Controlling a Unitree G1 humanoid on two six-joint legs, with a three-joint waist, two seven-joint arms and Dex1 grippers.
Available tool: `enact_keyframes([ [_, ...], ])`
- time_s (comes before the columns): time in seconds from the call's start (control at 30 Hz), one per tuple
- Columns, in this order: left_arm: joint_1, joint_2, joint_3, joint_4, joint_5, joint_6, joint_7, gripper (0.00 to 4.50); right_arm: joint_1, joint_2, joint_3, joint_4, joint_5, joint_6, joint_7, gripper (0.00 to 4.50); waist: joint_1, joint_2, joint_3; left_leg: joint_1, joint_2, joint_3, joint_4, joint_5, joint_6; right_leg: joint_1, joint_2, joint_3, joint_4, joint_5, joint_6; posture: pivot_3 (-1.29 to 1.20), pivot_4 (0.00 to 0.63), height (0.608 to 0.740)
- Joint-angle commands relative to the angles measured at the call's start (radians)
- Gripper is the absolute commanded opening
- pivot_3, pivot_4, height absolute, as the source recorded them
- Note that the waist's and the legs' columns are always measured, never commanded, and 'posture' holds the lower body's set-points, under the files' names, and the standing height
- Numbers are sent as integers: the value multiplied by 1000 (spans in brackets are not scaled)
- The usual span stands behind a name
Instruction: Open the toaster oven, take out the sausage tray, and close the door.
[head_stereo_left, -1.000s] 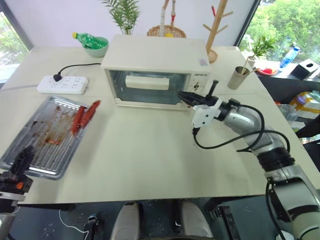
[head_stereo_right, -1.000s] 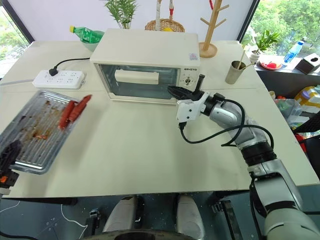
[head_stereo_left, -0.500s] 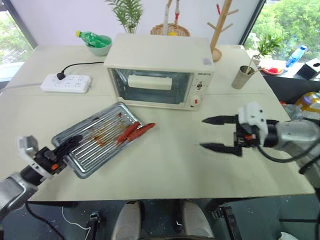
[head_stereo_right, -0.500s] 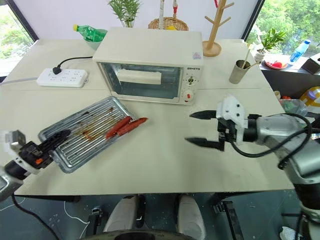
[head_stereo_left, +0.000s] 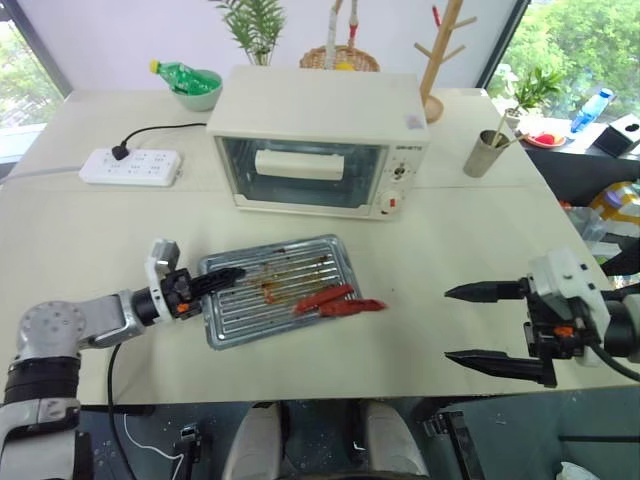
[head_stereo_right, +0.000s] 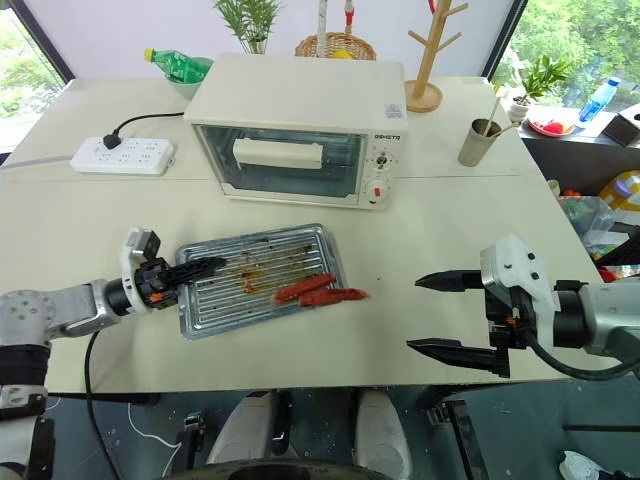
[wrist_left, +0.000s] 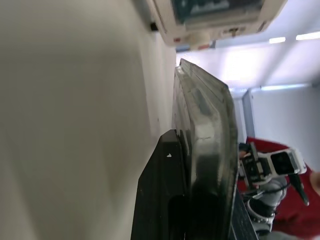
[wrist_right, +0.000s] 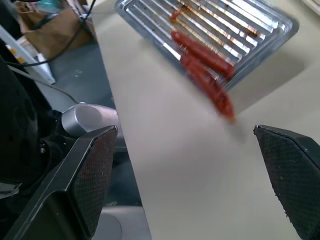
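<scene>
The left gripper (head_stereo_left: 222, 277) was clamped on the near-left edge of the sausage tray (head_stereo_left: 262, 312), its black fingers pinching the rim. The right gripper (head_stereo_right: 445, 313) hung over the table's near-right edge with its two fingers spread wide and nothing between them, well apart from the tray.

The tray was a flat silver rectangle with a ribbed base streaked by reddish grease. It lay on the table (head_stereo_left: 420, 270) in front of the toaster oven (head_stereo_left: 320, 140), turned at a slight angle. Two thin red sausages (head_stereo_left: 338, 300) sat at its right end, one of them poking past the rim onto the tabletop.

The oven stood behind, cream-white and boxy, with its door (head_stereo_left: 302, 175) shut; the long white bar handle stood out in front of the glass. Small dark lettering sat above the dials on its right panel, too small to read, and a little sticker on the top right corner was equally illegible. A red knob (head_stereo_right: 376, 191) sat lowest on that panel.

A white power strip (head_stereo_left: 130, 167) lay to the oven's left, near a green bottle (head_stereo_left: 180, 76) resting in a bowl.
</scene>
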Motion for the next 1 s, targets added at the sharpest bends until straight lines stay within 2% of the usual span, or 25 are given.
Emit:
enact_keyframes([
  [0.03,-69,-32,-63,39,120,-4,-124,0,53,16,-94,-61,-2,11,2,4483,2,0,0,0,0,0,0,0,0,0,0,0,0,0,0,0,150,740],
  [0.17,-136,-72,-120,83,248,-22,-231,0,93,39,-142,-88,14,37,-26,4483,6,1,0,0,-1,0,0,0,0,1,0,0,-1,0,0,0,150,740],
  [0.33,-211,-102,-151,156,379,-51,-314,0,87,69,-144,-102,6,37,-85,4483,24,1,0,0,-1,0,1,0,0,2,-1,0,-2,0,0,0,150,740],
  [0.43,-230,-110,-160,173,439,-64,-346,904,81,79,-128,-105,-1,36,-117,4500,24,1,-1,0,-2,-1,1,0,0,3,-1,-1,-4,0,0,0,150,740],
  [0.6,-247,-118,-141,190,508,-70,-361,3405,70,86,-103,-104,-2,32,-147,4500,23,1,0,-1,-2,-1,0,0,1,2,-1,0,-4,0,0,0,150,740],
  [0.63,-248,-117,-137,190,519,-71,-360,3786,68,86,-97,-102,-3,30,-151,4500,23,1,-1,0,-1,-1,1,0,1,3,0,-1,-3,0,0,0,150,740],
  [0.67,-248,-116,-134,190,529,-71,-362,4403,64,86,-90,-101,-4,28,-155,4500,23,1,-1,0,-1,-2,1,0,1,3,0,-1,-3,0,0,0,150,740],
  [0.8,-243,-94,-123,189,560,-81,-369,4462,46,84,-57,-91,-16,17,-164,4500,21,2,-1,2,-1,-2,1,0,1,5,0,-1,-3,0,1,0,150,740],
  [1.0,-208,0,-113,166,617,-139,-398,4462,5,86,5,-65,-37,-5,-170,4500,8,2,-1,2,2,-2,0,0,1,5,3,-1,-3,0,1,0,150,740],
])
